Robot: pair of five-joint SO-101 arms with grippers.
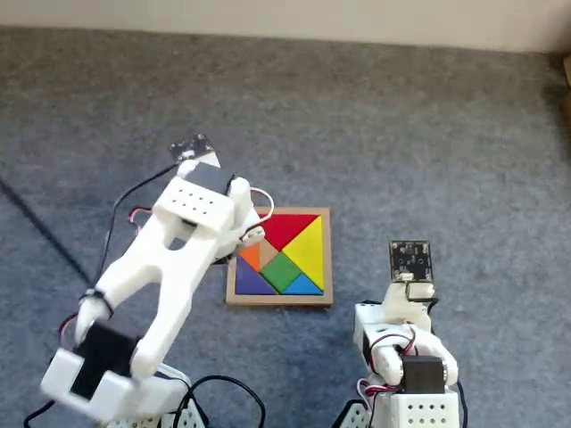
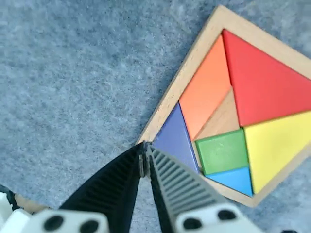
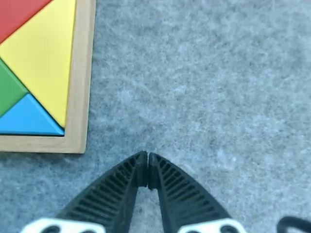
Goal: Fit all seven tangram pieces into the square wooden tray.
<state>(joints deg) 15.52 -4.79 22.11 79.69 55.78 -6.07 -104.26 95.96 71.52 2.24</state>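
The square wooden tray lies on the grey carpet and holds several coloured pieces: red, yellow, orange, green, blue and purple. A tan triangular patch sits between them; I cannot tell whether it is bare tray floor or a wood-coloured piece. My left gripper is shut and empty, its tips at the tray's rim beside the purple piece. My right gripper is shut and empty over the carpet, just off the tray corner nearest the blue and yellow pieces.
The left arm stretches from the near left edge up to the tray's left side. The right arm is folded at the near right. Grey carpet surrounds the tray, and a dark cable runs across it at the left.
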